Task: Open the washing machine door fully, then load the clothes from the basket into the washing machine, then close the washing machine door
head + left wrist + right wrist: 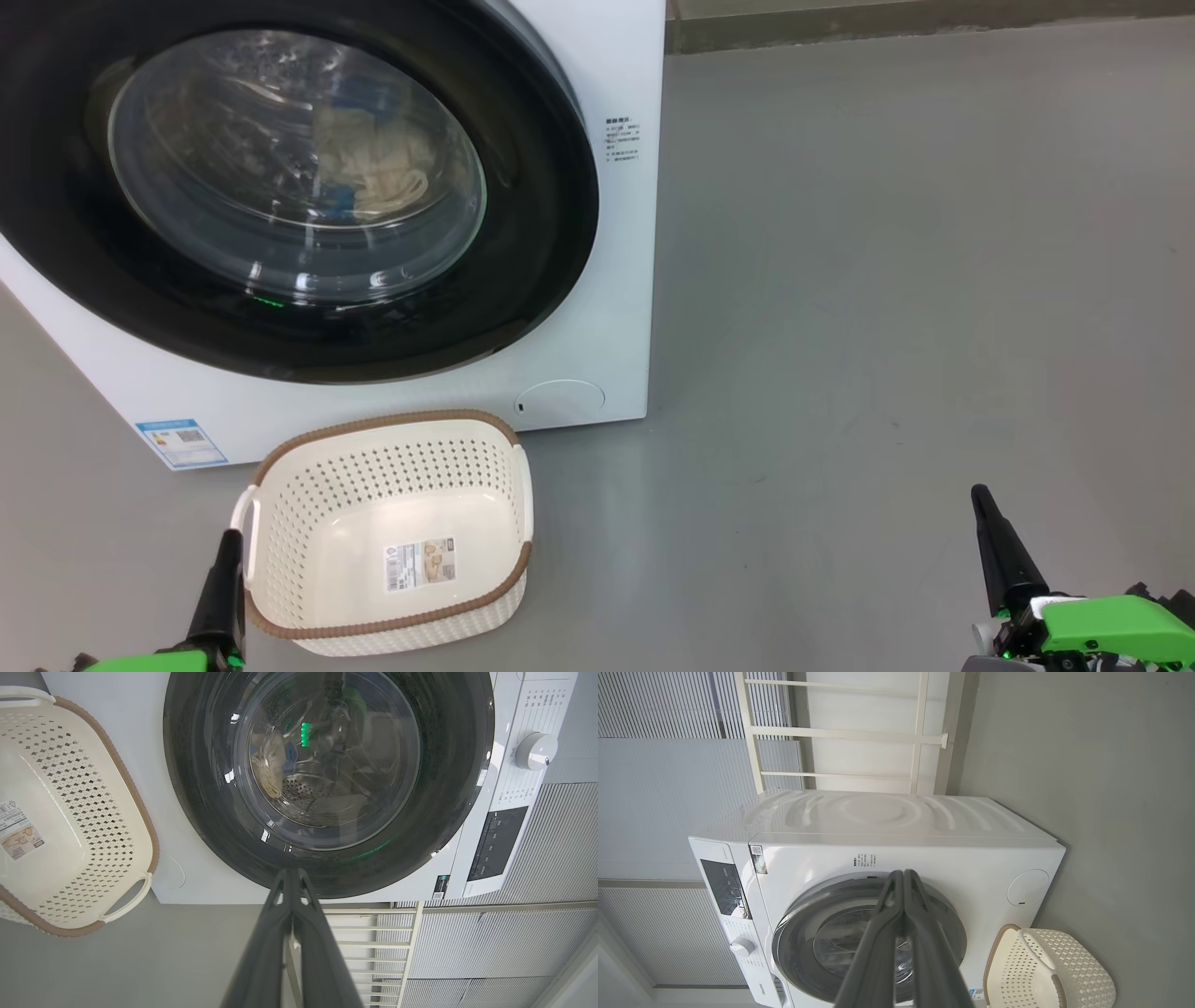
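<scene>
Since the clothes (373, 168) are shut behind the washing machine door (523, 243), step 3 is judged done, nothing further required; left hand (229, 546), right hand (980, 499) closed empty.

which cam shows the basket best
The head view: the basket sits whole on the floor before the washing machine, its inside open to the camera, holding just a label. The left wrist view cuts the basket off at the left edge; the right wrist view catches part of the basket at the bottom edge.
</scene>
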Available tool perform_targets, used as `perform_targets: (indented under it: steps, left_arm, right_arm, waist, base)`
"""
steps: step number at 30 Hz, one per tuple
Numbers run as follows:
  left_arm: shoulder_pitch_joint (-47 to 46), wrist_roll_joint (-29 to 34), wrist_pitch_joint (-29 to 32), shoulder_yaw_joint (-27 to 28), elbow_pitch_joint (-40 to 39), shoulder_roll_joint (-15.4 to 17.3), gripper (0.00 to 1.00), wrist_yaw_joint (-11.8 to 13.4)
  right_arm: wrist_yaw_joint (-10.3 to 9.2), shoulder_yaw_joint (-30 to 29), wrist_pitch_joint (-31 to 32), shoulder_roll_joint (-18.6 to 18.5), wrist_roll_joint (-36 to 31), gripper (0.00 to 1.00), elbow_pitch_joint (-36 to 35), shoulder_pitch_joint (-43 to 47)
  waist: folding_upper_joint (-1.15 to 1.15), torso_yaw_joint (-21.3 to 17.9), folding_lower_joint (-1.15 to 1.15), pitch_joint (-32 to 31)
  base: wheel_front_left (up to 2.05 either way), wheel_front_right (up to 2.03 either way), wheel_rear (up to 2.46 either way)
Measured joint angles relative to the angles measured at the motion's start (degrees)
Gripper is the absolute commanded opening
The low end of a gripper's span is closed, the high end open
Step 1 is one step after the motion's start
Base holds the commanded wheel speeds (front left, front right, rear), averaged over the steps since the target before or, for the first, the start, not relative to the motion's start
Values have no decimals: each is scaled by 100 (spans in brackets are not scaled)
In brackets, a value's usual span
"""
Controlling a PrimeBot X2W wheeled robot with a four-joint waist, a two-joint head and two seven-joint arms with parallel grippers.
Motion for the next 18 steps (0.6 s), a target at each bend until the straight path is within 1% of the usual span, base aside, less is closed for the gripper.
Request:
perform_targets:
  steps: [5, 18]
  left_arm:
    - [-71, -257, 51, 4, 24, 3, 0, -1]
    - [-79, -257, 51, 5, 27, 3, 0, -4]
  right_arm:
    - [0, -48, 55, 0, 236, 0, -13, 0]
    - [-1, -59, 55, 0, 241, 0, -14, 0]
  waist:
    - [0, 1, 0, 2]
    - [0, 1, 0, 2]
  base:
    - [0, 0, 0]
    - [0, 0, 0]
